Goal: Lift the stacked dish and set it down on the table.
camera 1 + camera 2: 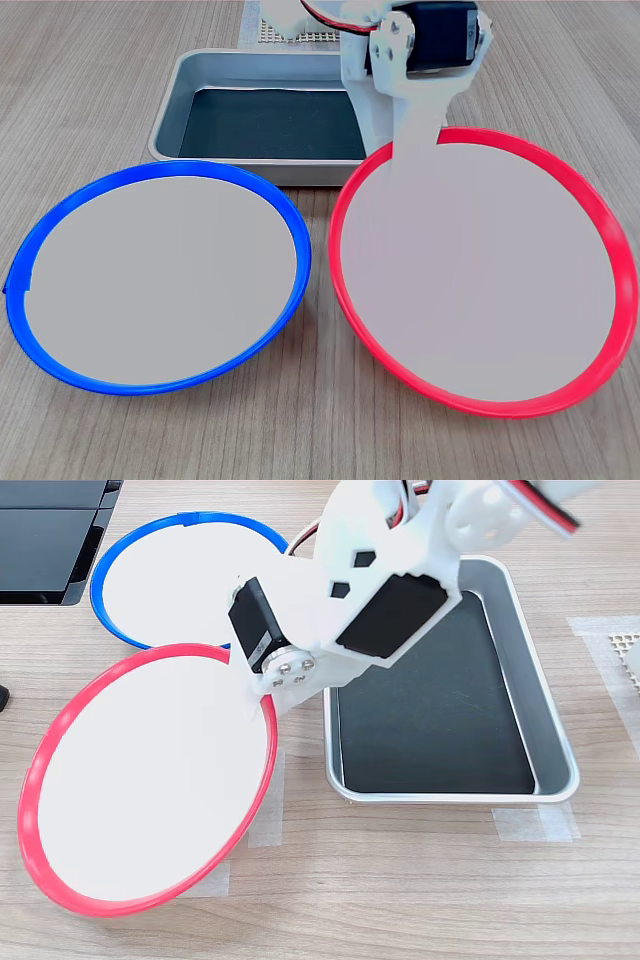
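Gripper [392, 152] pinches the red dish [480, 275] at its 11 o'clock rim in the first exterior view — dish beside the blue plate [160, 275], over the table [320, 440]

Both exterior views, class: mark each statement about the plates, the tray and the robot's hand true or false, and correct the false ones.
1. The red-rimmed plate lies beside the blue-rimmed plate, not stacked on it. True.
2. The metal tray holds a plate. False: only its dark liner shows inside.
3. The hand meets the red-rimmed plate at its rim. True.
4. The blue-rimmed plate is on the first exterior view's right. False: it is on the left.
5. Pale tape strips lie on the table. True.
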